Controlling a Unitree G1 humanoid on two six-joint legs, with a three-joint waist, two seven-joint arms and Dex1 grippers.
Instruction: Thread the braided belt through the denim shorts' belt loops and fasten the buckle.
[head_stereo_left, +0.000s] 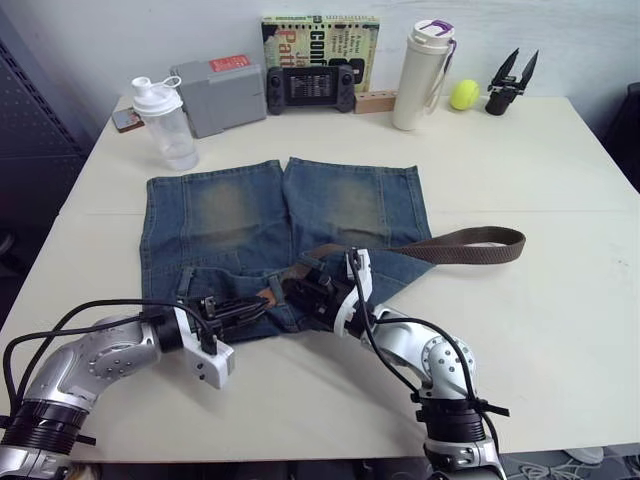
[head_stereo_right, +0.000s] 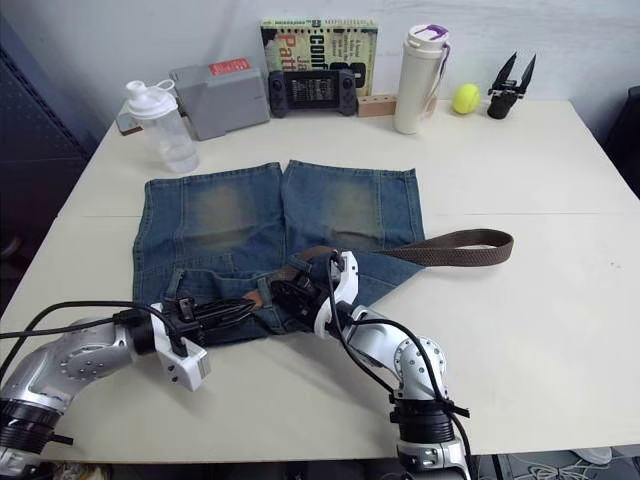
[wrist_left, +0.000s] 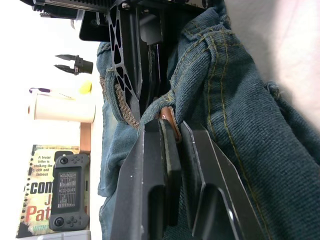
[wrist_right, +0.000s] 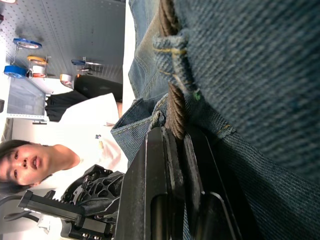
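1. Your braided belt (head_stereo_left: 470, 244) lies across the waist of the denim shorts (head_stereo_left: 280, 225) in the centre of the head view; a doubled-back bend of it loops out to the right of centre onto the bare table (head_stereo_left: 560, 330).
2. In the right wrist view you can see the belt passing under one of the belt loops (wrist_right: 172, 55) on the waistband.
3. Your right gripper (head_stereo_left: 300, 290) sits at the waistband, lower centre of the frame, its fingers (wrist_right: 160, 190) pinched narrow on the belt strap.
4. Your left gripper (head_stereo_left: 245, 312) meets it from the lower left, fingers (wrist_left: 160, 170) clamped onto a brown belt end at the denim edge. You cannot make out the buckle.
5. Along the top of the frame stand a shaker bottle (head_stereo_left: 165, 122), a grey box (head_stereo_left: 218, 93), a game controller (head_stereo_left: 310, 88), a book (head_stereo_left: 320, 40), a white tumbler (head_stereo_left: 424, 73), a tennis ball (head_stereo_left: 464, 94) and a spare black gripper (head_stereo_left: 512, 80).
6. A person (wrist_right: 30, 165) shows in the right wrist view.
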